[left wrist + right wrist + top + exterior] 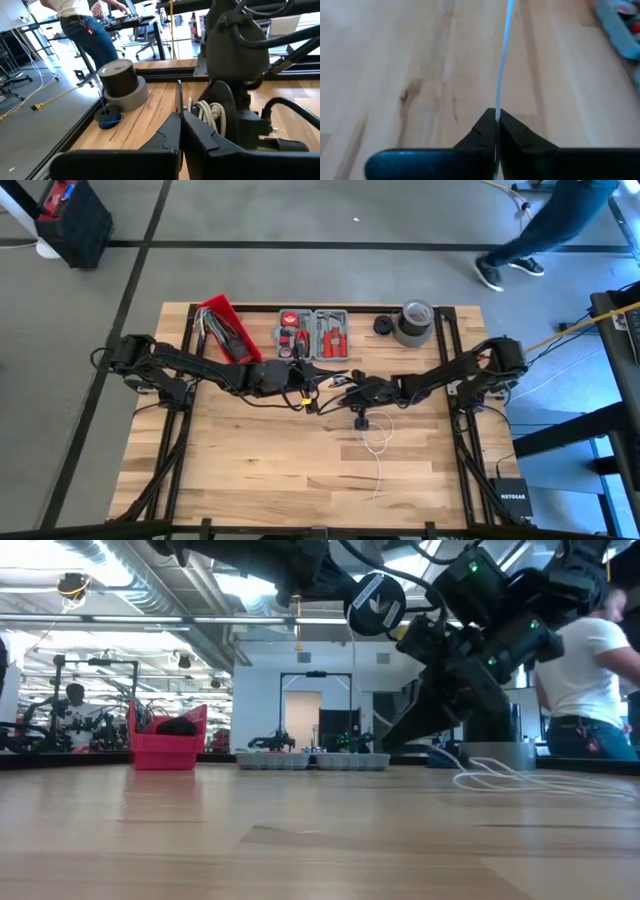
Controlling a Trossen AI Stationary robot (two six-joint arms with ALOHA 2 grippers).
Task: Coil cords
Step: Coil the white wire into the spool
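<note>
The white cord [376, 442] lies in loose loops on the table just near of my right gripper, its tail running toward the near edge; the loops also show in the low view [500, 780]. My left gripper [179, 116] and my right gripper [496, 112] are both shut on this cord, close together above the table's middle [330, 388]. Several turns of white cord [207, 112] show beside my right gripper's body in the left wrist view. A small dark coil [107, 118], perhaps the black cord, lies by the grey tape roll. My left gripper pinches the white cord [179, 102] between its two fingertips. The cord runs on straight from the tips toward my right arm and is clear of the table there. My right gripper pinches the white cord [498, 102] between its two fingertips. The cord runs straight away from the tips as one thin line above the table top.
A grey tape roll [414, 322] stands at the far right. A grey tool case [313, 333] and a red bin [228, 328] stand along the far edge. A yellow cable [575, 323] runs off the table's right side, and a person [540, 225] walks beyond the far edge.
</note>
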